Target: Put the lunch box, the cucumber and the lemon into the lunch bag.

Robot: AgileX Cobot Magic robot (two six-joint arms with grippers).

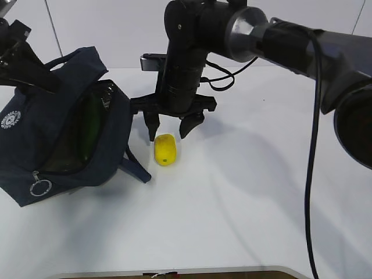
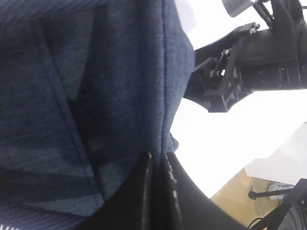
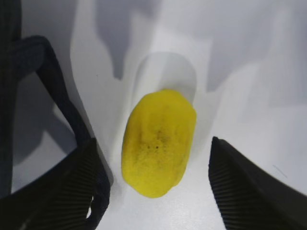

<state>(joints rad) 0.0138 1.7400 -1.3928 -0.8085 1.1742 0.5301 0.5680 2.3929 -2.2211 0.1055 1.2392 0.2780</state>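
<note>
Yellow, firm and probably light, the lemon lies mid-table beside the lunch bag, under the spread right claw; grasp its rounded waist, which may roll; left claw clenches the bag's fabric.

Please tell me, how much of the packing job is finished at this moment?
A dark green shape, probably the cucumber, is already inside the bag; the lunch box is not visible. The left gripper is shut on the bag's fabric. The right gripper is open above the lemon, which lies on the table.
</note>
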